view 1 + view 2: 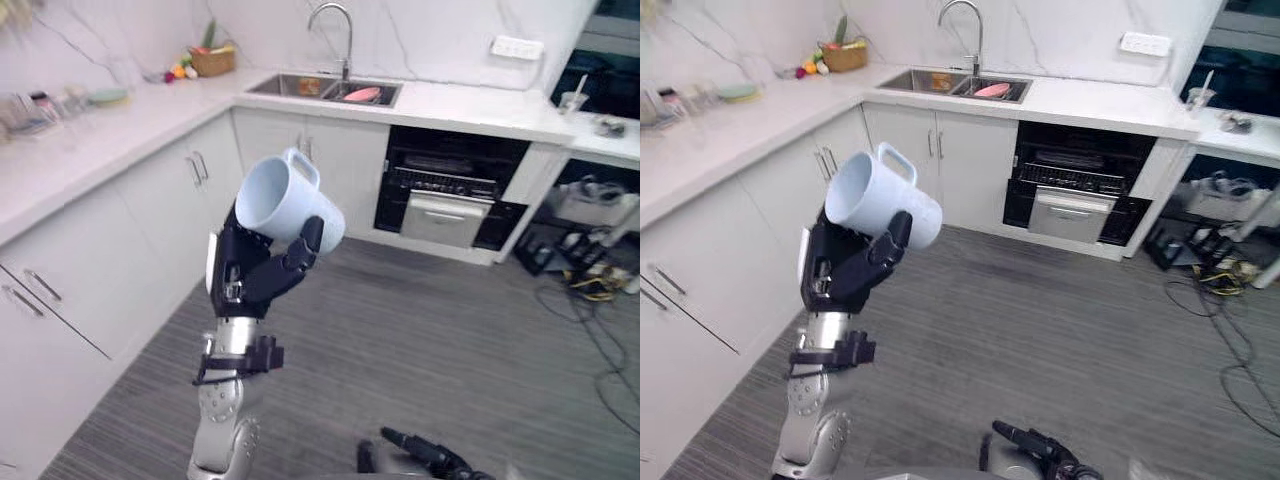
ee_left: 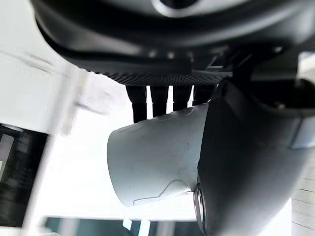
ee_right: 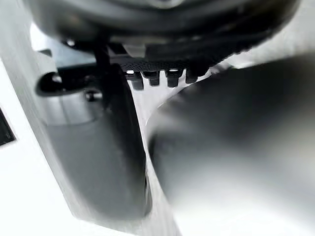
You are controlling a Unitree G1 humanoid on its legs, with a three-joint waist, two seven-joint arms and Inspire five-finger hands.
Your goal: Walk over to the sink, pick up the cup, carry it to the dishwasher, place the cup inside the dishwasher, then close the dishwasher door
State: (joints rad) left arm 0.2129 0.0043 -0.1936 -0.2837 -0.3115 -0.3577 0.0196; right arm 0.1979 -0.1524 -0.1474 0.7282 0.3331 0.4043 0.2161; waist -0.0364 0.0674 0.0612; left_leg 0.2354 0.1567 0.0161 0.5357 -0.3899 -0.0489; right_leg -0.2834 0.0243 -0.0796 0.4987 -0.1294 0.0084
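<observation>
Left hand (image 1: 255,262): fingers and thumb curled round the white cup (image 1: 285,200), which is held in the air above the floor (image 1: 430,330), clear of the worktop (image 1: 110,140). Cup attitude: tilted, mouth toward the robot, handle uppermost. Right hand (image 1: 432,458): low, over the floor; open. The sink (image 1: 262,88) is set into the worktop's far run by the wall. The dishwasher (image 1: 445,215) stands below that edge, right of the sink, well apart from the cup.

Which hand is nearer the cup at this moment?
Left. The left hand is curled round the cup, holding it up; the right hand hangs low, well apart from it.
</observation>
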